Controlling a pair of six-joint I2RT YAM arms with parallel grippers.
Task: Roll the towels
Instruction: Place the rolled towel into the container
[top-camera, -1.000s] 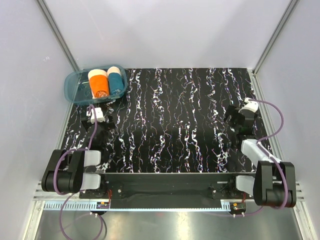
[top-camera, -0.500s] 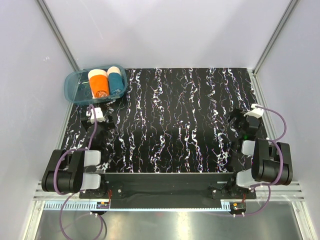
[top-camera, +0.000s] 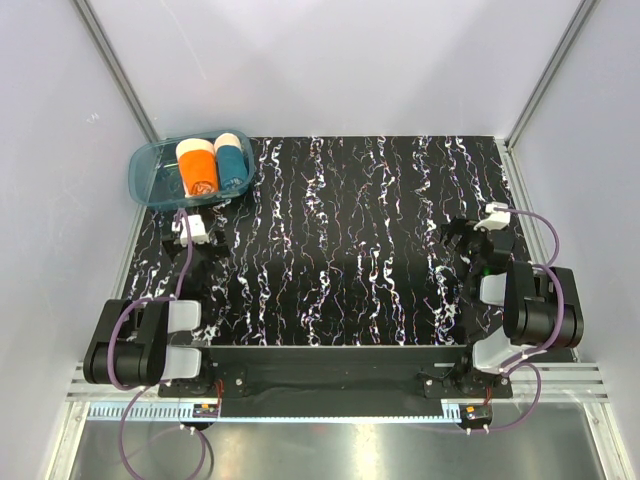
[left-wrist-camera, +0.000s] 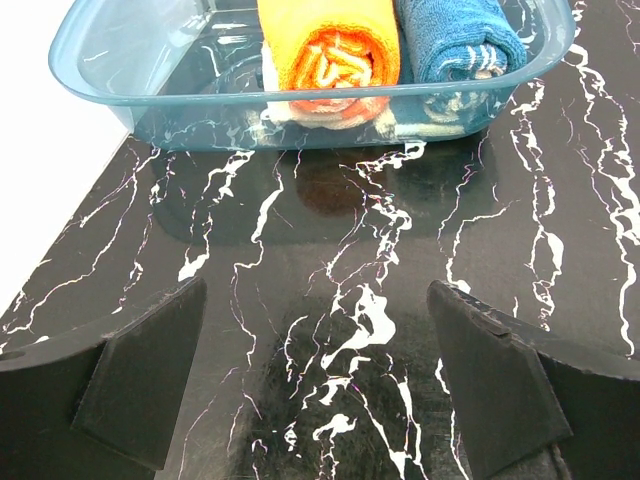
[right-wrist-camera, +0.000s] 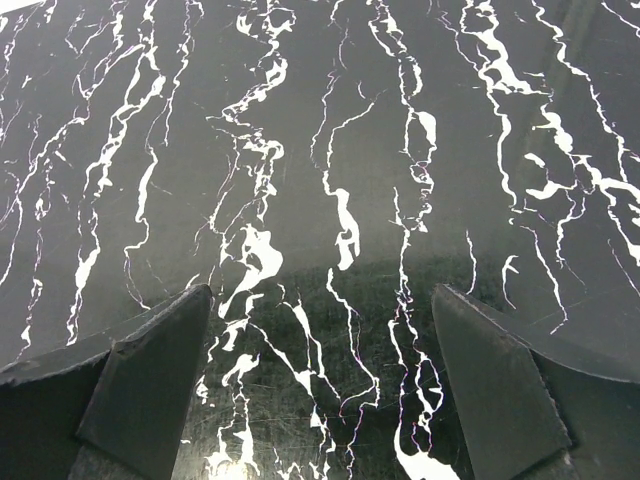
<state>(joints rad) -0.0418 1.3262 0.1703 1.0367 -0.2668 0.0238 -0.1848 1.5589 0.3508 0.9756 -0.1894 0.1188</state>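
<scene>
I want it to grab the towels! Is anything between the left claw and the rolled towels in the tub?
Only the near wall of the tub. The orange towel and blue towel lie inside it, behind that wall. Between the open left claw and the tub there is just bare table.

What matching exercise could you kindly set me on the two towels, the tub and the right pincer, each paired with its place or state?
1 orange towel
2 blue towel
3 tub
4 right pincer

a rolled, at the tub's right end
b open above bare table
c rolled, left of the other roll
d table's far left corner

Pairs: 1-c, 2-a, 3-d, 4-b.
</scene>
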